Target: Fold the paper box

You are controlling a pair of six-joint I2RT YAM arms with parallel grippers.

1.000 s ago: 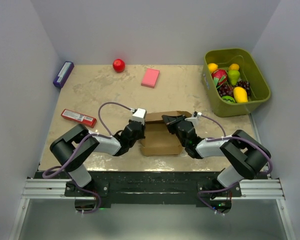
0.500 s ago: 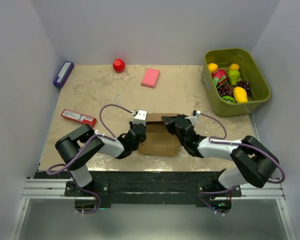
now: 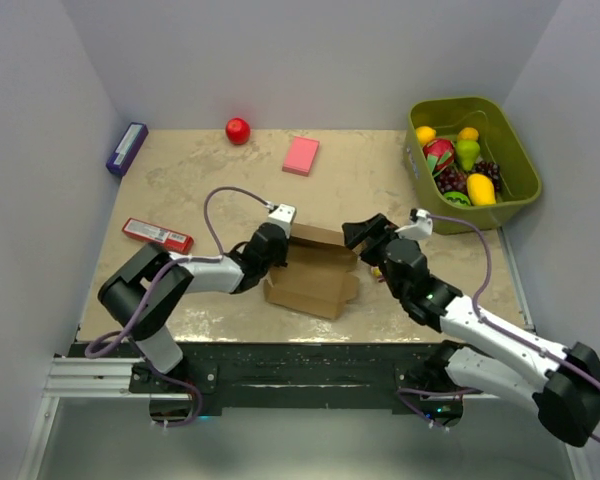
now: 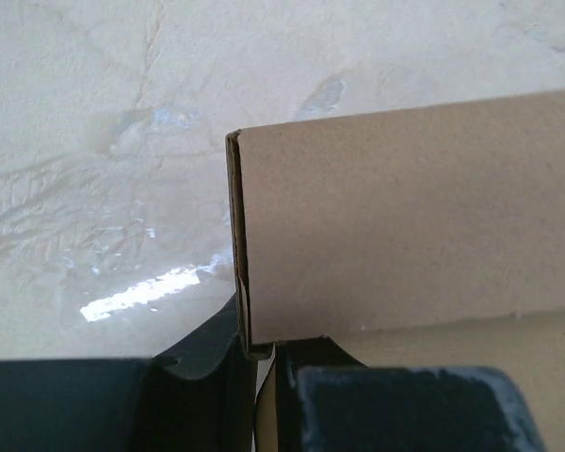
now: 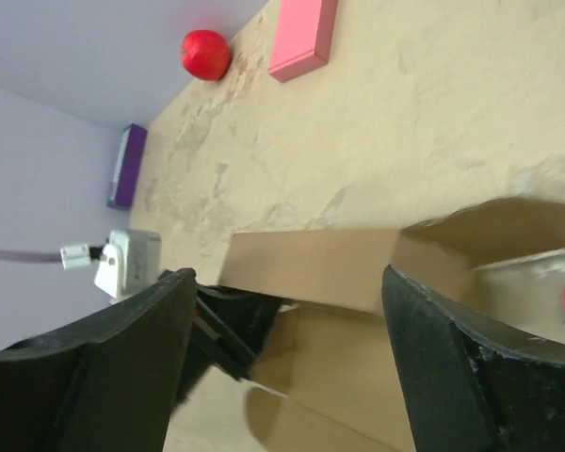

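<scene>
the plain brown cardboard paper box point(image 3: 308, 285) sits near the front of the beige table point(image 3: 180, 180), half folded, with one wall standing up. the left claw point(image 3: 277, 243) is pinched tight on that wall's edge. the right claw point(image 3: 365, 235) is wide apart just beside the box, holding nothing. with one side held, the thin wall could bend or slip out. a push from the right claw could slide the box or flop it flat.

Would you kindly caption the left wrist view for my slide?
The left fingers pinch one wall of the cardboard box.
</scene>
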